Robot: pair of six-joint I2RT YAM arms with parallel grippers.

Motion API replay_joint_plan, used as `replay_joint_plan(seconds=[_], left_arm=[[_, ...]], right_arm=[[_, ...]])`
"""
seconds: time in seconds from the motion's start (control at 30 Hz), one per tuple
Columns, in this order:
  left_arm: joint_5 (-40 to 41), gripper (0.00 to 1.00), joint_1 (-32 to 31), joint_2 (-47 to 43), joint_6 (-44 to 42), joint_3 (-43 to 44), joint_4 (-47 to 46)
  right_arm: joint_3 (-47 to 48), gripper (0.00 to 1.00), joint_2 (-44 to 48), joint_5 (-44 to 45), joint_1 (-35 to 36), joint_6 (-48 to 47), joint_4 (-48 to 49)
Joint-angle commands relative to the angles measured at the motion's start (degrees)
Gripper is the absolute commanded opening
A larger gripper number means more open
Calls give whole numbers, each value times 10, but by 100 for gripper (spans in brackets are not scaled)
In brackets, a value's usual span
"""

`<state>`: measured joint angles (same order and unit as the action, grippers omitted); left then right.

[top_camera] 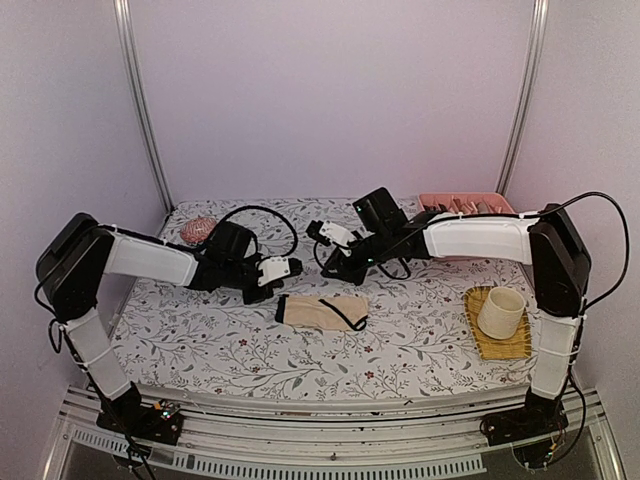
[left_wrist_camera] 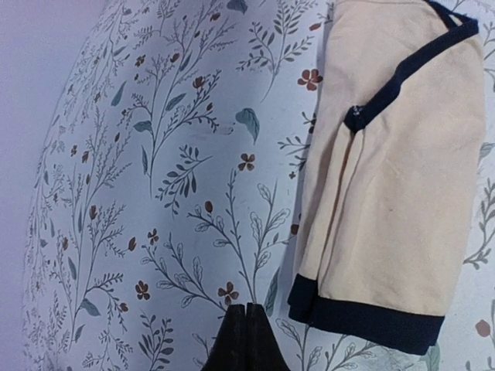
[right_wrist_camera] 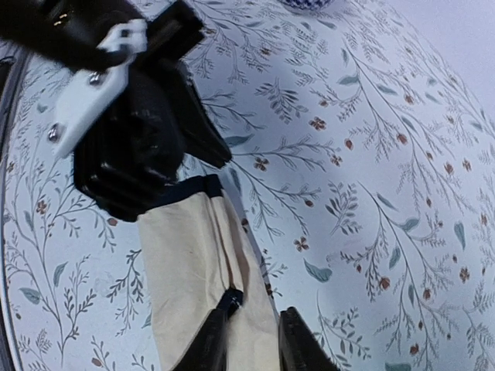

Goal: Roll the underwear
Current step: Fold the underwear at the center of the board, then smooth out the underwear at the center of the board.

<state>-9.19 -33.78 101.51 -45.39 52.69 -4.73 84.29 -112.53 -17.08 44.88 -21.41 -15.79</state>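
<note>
Left gripper (left_wrist_camera: 246,338) sits at the bottom edge of its wrist cam: tips pressed together, nothing btwn them, just beside the dark-banded end of the beige underwear (left_wrist_camera: 394,193), not touching. We judge it stands clear so the cloth lies undisturbed.

Right gripper (right_wrist_camera: 255,348) looks down the strip from the opp. end, w/ a narrow gap btwn its fingers. No cloth seen pinched.

Underwear lies flat near table centre, folded lengthwise into a strip w/ black edging across it. Prob. prepped for rolling from one end; roll not yet begun, in our judgement.

Surface: tablecloth (top_camera: 200,330), white w/ leaf-and-flower print. Looks soft, so the strip may drag or bunch when pushed.

Round pink object (top_camera: 197,230) rear left, pink tray (top_camera: 465,202) rear right, cup (top_camera: 500,312) on yellow mat (top_camera: 500,350) at right. All well apart from the work.

Room: pale lilac walls (top_camera: 330,100), metal posts (top_camera: 140,100) in the back corners.
</note>
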Motion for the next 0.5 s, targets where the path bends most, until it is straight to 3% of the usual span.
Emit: replay_joint_plan(seconds=[0.0, 0.2, 0.47], left_arm=[[-120, 0, 14, -41, 10, 29, 89], [-265, 0, 19, -27, -8, 83, 230], [-284, 0, 23, 66, 0, 158, 317]], right_arm=[[-22, 7, 1, -112, 0, 37, 42], [5, 4, -52, -191, -2, 77, 41], [46, 4, -122, -235, -12, 94, 9]])
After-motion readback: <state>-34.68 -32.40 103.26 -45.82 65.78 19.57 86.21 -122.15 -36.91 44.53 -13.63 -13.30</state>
